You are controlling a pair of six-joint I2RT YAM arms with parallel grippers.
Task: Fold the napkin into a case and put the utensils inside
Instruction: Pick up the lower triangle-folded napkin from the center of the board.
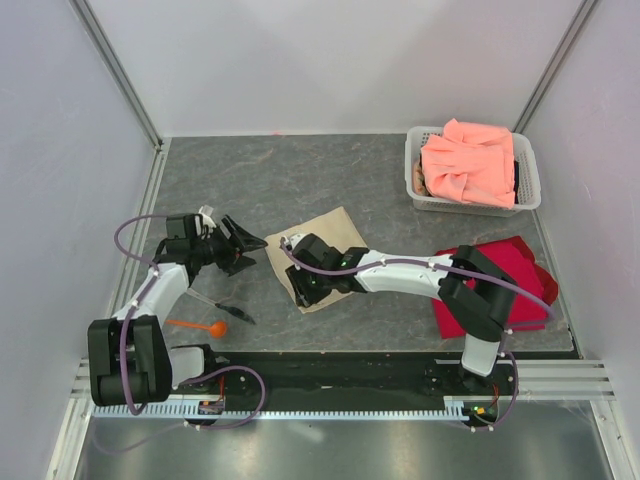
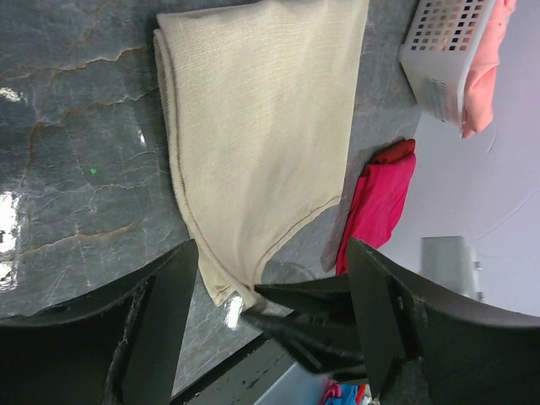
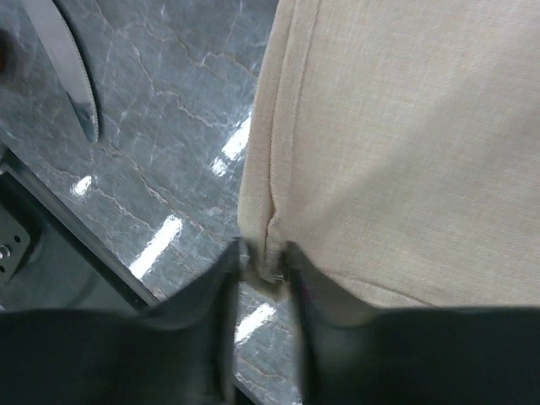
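The beige napkin (image 1: 330, 245) (image 2: 261, 126) (image 3: 405, 152) lies folded on the dark table, its doubled edge toward the left arm. My right gripper (image 1: 300, 290) (image 3: 263, 253) is at the napkin's near corner, its narrow jaws opening round that corner. Just left of the napkin, my left gripper (image 1: 250, 250) (image 2: 274, 253) stands wide open and holds nothing. The orange spoon (image 1: 200, 326) lies near the table's front edge by the left arm. A thin dark knife (image 1: 225, 310) (image 3: 67, 67) rests just behind the spoon.
A white basket (image 1: 415, 160) (image 2: 439, 51) at the back right holds a salmon-pink cloth (image 1: 470, 160). A red cloth (image 1: 500, 270) (image 2: 380, 202) lies under the right arm at the right. White walls enclose the table.
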